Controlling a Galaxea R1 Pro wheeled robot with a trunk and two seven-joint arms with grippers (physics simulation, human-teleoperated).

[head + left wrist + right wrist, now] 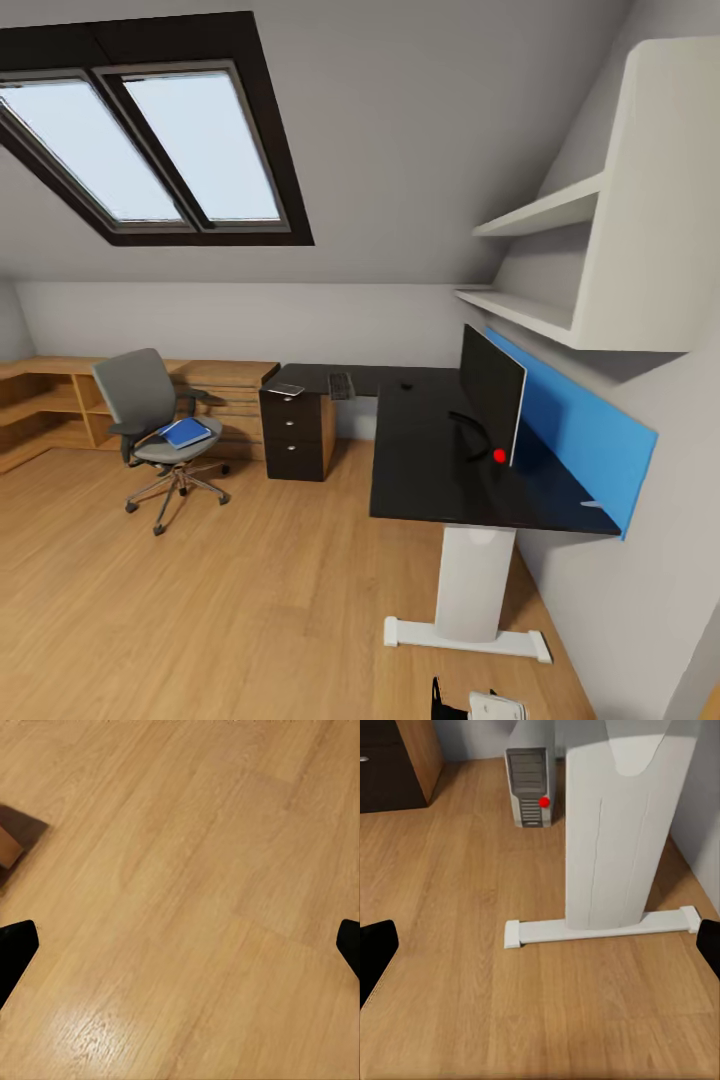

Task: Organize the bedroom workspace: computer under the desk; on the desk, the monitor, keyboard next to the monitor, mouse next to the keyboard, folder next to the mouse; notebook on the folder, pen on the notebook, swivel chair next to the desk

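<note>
Bedroom (250,590) seen from a standoff; robot judged to be in approach/survey step, nothing handled yet. L-shaped desk (430,470) stood by rt wall under the shelves; monitor (492,392) upright on its top near the blue wall panel (570,420). Swivel chair (160,430) stood well apart from desk, by the wooden dresser (60,400), w/ blue folder (186,432) flat on its seat. Computer (531,786) sat on floor beyond the desk's white leg (615,832), so likely already under desk. Keyboard (341,385) lay on far desk wing; small flat item near it, too small to id. Next move prob. calls for driving to chair, then lowering an arm to folder. Both arms low, pointed floorward: left gripper (180,945) and right gripper (540,945) both spread wide, holding nothing.
</note>
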